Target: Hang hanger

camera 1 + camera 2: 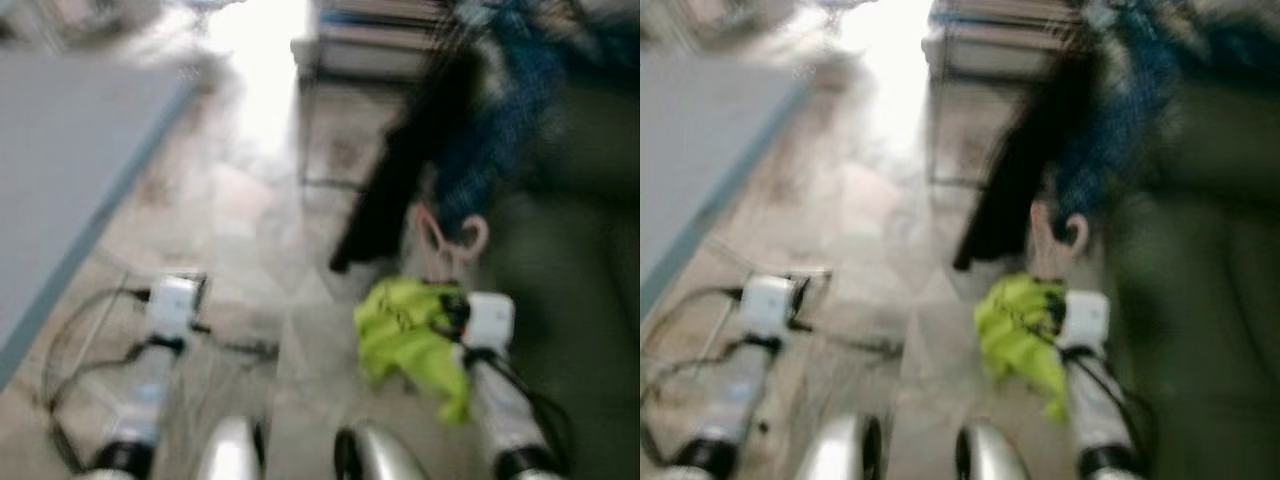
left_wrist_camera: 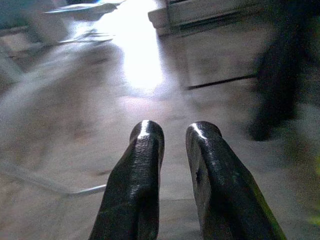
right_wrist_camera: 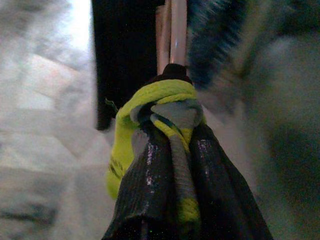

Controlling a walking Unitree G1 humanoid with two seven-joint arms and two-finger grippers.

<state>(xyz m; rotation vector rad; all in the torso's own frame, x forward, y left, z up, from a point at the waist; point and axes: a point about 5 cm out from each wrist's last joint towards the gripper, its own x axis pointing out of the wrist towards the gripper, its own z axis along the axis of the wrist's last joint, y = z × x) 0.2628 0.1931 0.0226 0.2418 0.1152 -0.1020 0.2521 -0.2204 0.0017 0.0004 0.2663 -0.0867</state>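
1. The right end effector (image 3: 172, 150) is clenched on a lime-green garment (image 1: 405, 335) with grey trim, the cloth bunched between its two black fingers (image 3: 145, 175); in the head views it sits at about 5 o'clock, low and right of centre.
2. A pink hanger (image 1: 450, 240) rises from the garment just beyond the fingertips; its hook stands at about 1 o'clock from the green cloth, close against hanging clothes; whether the hook touches anything cannot be told through the blur.
3. The hanging clothes fill the 1 to 2 o'clock region: a black garment (image 1: 395, 190) and a blue one (image 1: 500, 130) beside it; the dark olive mass (image 1: 570, 300) at the far right is a sofa.
4. The left end effector (image 2: 172, 137) is released, fingers slightly apart and grasping nothing; it hovers over the pale tiled floor (image 1: 240, 230) at about 7 o'clock.
5. A grey slab (image 1: 60, 150) with a blue edge lies at 10 o'clock; bright glare spreads at 12 o'clock; black cables (image 1: 90, 330) trail near the left arm.
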